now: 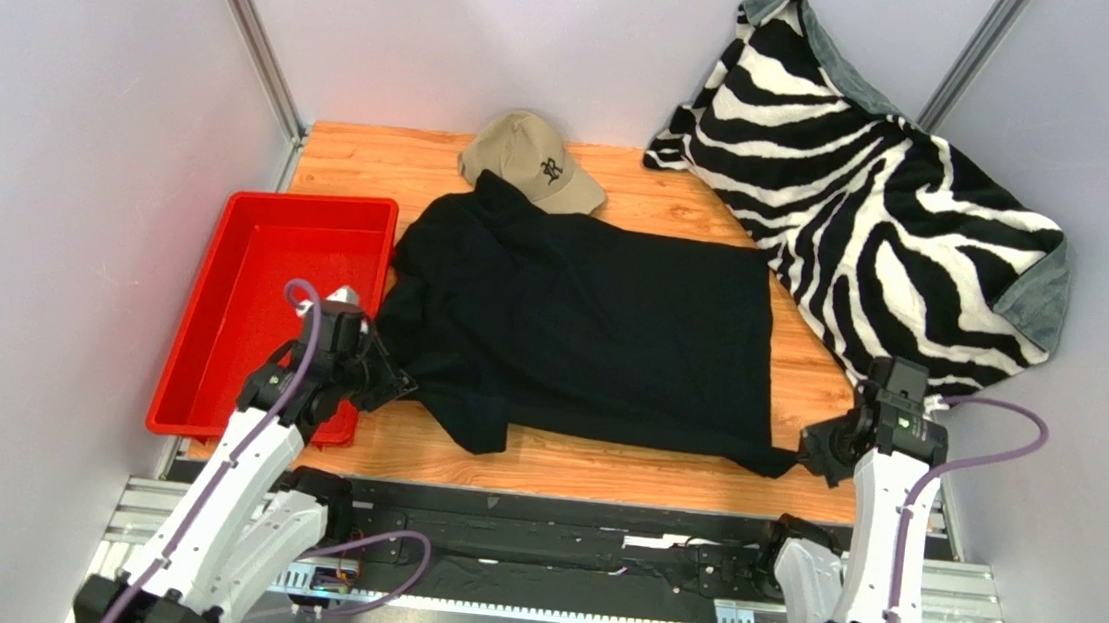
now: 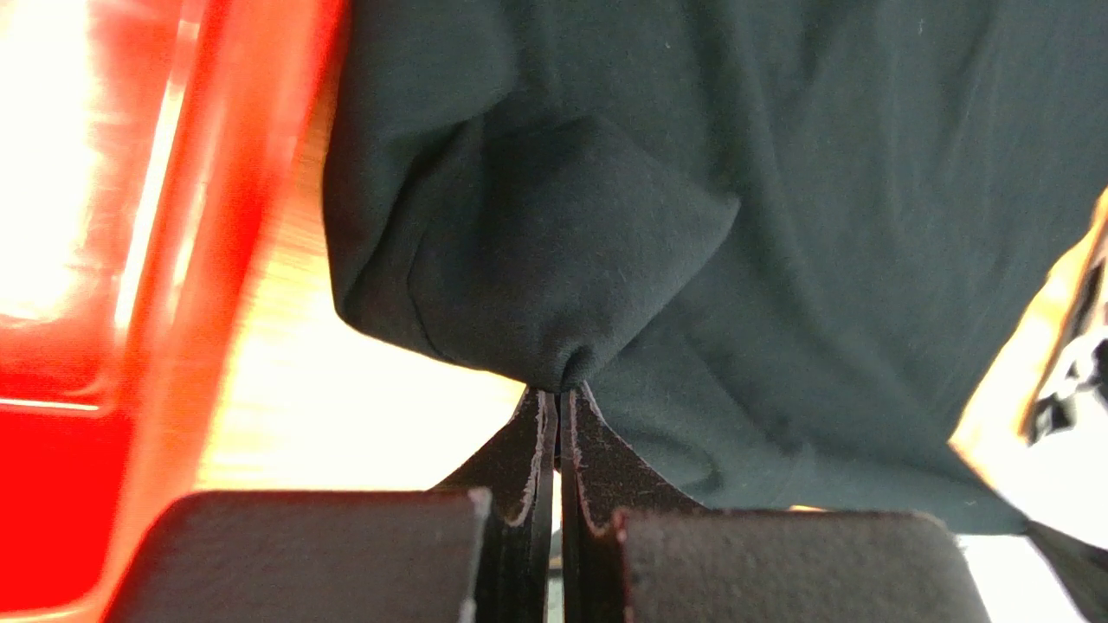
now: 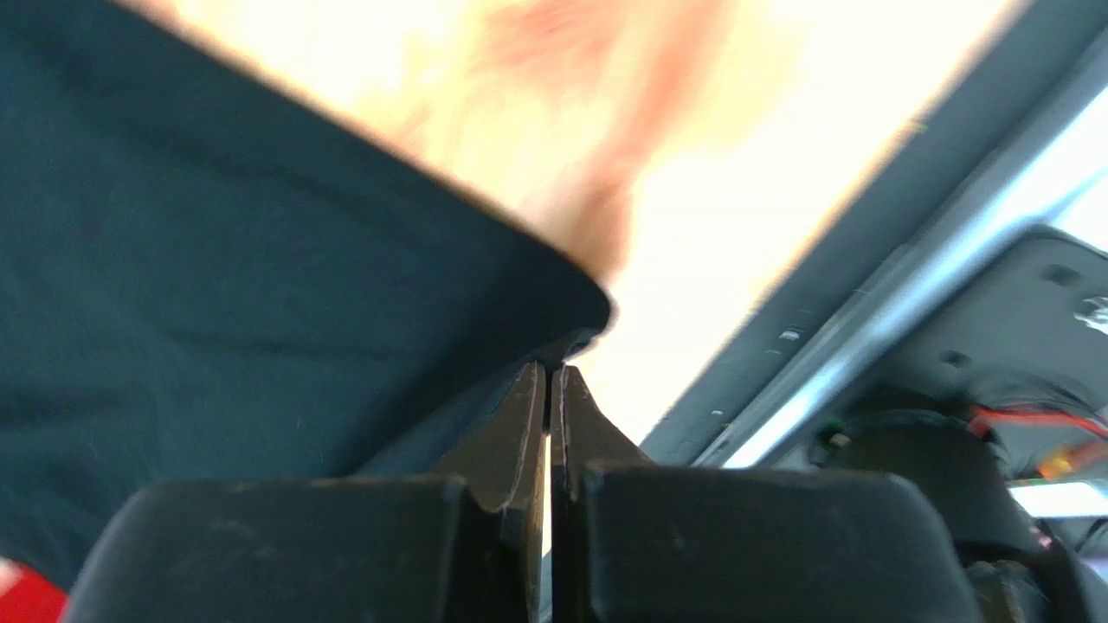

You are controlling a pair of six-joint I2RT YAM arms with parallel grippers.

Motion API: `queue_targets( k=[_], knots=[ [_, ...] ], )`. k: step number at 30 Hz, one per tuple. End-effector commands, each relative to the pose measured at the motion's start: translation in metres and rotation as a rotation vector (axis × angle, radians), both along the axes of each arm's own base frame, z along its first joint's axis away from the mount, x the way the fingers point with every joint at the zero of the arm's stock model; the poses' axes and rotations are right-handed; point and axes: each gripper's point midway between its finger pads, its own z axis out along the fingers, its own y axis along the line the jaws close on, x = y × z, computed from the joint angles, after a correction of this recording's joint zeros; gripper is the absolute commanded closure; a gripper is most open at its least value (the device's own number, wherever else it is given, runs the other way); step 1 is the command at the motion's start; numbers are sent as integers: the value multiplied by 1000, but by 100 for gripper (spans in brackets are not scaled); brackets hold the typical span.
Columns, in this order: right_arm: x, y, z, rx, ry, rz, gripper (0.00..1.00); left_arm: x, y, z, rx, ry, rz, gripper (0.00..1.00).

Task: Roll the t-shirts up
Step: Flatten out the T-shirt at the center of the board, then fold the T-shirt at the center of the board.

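Pinching a bunched fold of the shirt [image 1: 589,330] at lower left of the frame with left pincer [image 1: 396,384]; clenching its lower-right corner with right pincer [image 1: 809,453].

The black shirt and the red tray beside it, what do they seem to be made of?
The black t-shirt: soft matte knit, probably cotton; it bunches into limp folds with a faint fuzz. The red tray: rigid glossy plastic by the look; its walls catch bright glare.

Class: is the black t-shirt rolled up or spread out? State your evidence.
Spread out. The t-shirt lies flat across the table, with no roll started. The left gripper and right gripper pinch its fabric at either side.
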Motion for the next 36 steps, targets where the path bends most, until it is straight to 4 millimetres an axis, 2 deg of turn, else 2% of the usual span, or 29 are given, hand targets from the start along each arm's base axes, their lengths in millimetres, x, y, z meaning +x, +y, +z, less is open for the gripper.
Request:
queue_targets(
  k=[1, 2, 5, 6, 9, 13, 14, 16, 18, 22, 26, 29, 32, 36],
  knots=[
    [-18, -18, 7, -36, 29, -61, 100, 11, -8, 18, 83, -41, -9, 100],
    [-14, -15, 8, -13, 12, -60, 100, 6, -9, 16, 98, -18, -16, 100],
    [-2, -6, 1, 48, -30, -38, 100, 0, 9, 19, 154, -6, 65, 100],
    [-1, -6, -1, 50, -27, -36, 100, 0, 21, 22, 191, -34, 117, 100],
    [0, -10, -12, 48, 25, -15, 100, -3, 38, 25, 240, -47, 186, 100],
    [16, -7, -14, 61, 24, 33, 100, -1, 50, 29, 298, -27, 245, 100],
    [27, -3, -12, 55, 16, 62, 100, 4, 60, 35, 349, -32, 280, 100],
    [37, 3, -10, 36, 24, 99, 100, 13, 65, 44, 391, -56, 297, 100],
    [53, 6, -12, 0, 53, 138, 100, 35, 56, 53, 397, -67, 266, 100],
    [76, 6, -8, -8, 42, 169, 100, 63, 35, 43, 395, 0, 194, 100],
    [100, -1, 21, -60, -29, 194, 100, 73, 26, 36, 407, 52, 142, 100],
    [99, -15, 37, -133, -41, 171, 100, 72, 28, 42, 405, 27, 144, 100],
    [89, -24, 39, -144, -10, 151, 100, 64, 24, 53, 366, -14, 115, 100],
    [68, -45, 50, -106, -22, 66, 100, 42, 12, 72, 323, -102, 68, 100]
  ],
)
